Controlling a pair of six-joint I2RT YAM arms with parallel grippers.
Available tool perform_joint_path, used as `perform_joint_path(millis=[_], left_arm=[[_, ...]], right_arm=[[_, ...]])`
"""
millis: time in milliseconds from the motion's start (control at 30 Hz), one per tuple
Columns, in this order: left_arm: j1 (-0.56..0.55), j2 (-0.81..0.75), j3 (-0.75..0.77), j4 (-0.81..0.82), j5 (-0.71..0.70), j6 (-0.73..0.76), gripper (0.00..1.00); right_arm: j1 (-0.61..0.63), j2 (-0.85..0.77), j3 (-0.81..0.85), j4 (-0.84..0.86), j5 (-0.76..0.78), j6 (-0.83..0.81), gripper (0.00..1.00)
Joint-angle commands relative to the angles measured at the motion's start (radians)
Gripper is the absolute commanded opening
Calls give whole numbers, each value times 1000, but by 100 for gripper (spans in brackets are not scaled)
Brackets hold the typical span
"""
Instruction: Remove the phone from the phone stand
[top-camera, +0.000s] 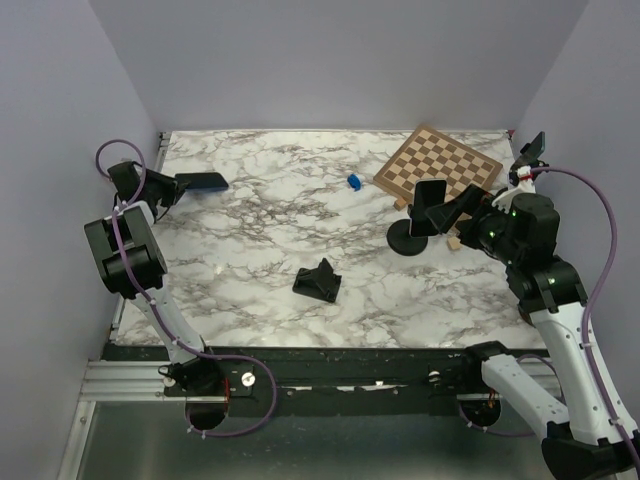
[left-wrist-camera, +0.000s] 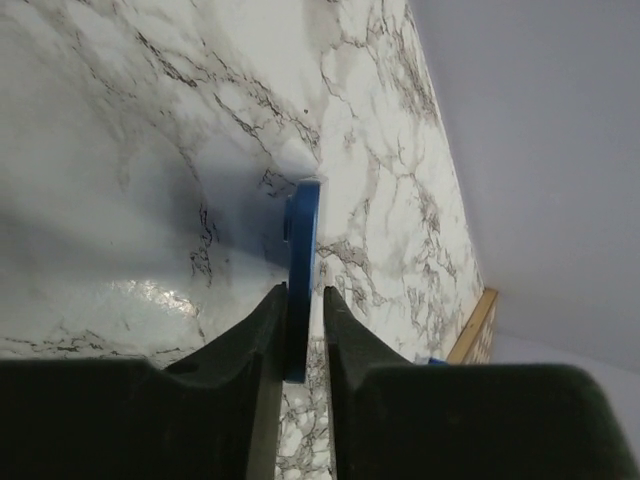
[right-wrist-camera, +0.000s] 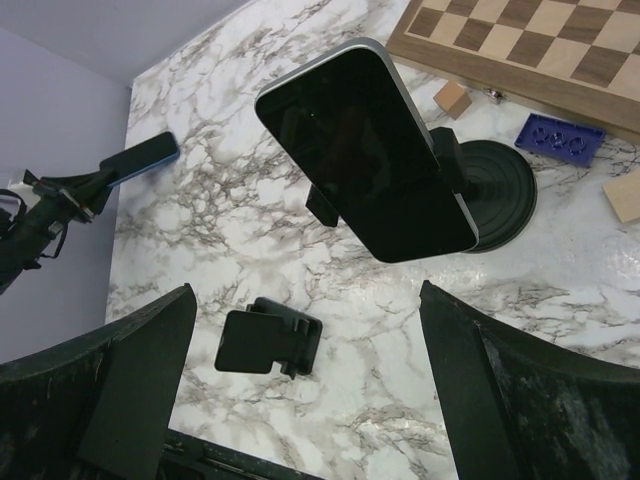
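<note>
**Phone sits in its stand, right gripper open beside it**

At the far left of the marble table (top-camera: 260, 230), the left gripper (top-camera: 170, 187) is raised near the back corner. Its fingers are nearly closed and pinch a thin blue slab (left-wrist-camera: 300, 250) between them. The left wrist view shows the slab edge-on, sticking out past the fingertips. In the overhead view it points towards the middle of the table.

Near the front centre, a small black folding stand (top-camera: 318, 281) lies by itself, well away from both arms. Further back, a little blue brick (top-camera: 354, 182) rests just off the left corner of the chessboard (top-camera: 438, 165).

To the right of centre is the phone stand (top-camera: 408, 240), which has a round black base. The phone (right-wrist-camera: 370, 150) is clamped in the cradle at its top. It is tilted, and its dark screen faces the right wrist camera. Two wooden blocks (right-wrist-camera: 453, 98) lie near the base, one on each side, close to the edge of the chessboard.

The right gripper (top-camera: 445, 215) is just to the right of the phone and points at it. Its fingers (right-wrist-camera: 140, 370) are spread wide and hold nothing. In the right wrist view the phone lies ahead of the gap between them, and neither finger touches it.
</note>
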Motion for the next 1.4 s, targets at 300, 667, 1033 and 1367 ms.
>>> perform_joint_path(millis=[300, 667, 1033, 1367], left_arm=[[-33, -63, 63, -206, -112, 92, 58], [-50, -171, 122, -510, -314, 61, 79], [-142, -378, 58, -464, -319, 70, 75], [-656, -686, 12, -301, -299, 293, 74]], right_arm=[[5, 17, 30, -20, -17, 29, 100], [4, 18, 50, -61, 39, -11, 100], [5, 22, 47, -89, 82, -50, 100], [5, 47, 62, -137, 194, -159, 100]])
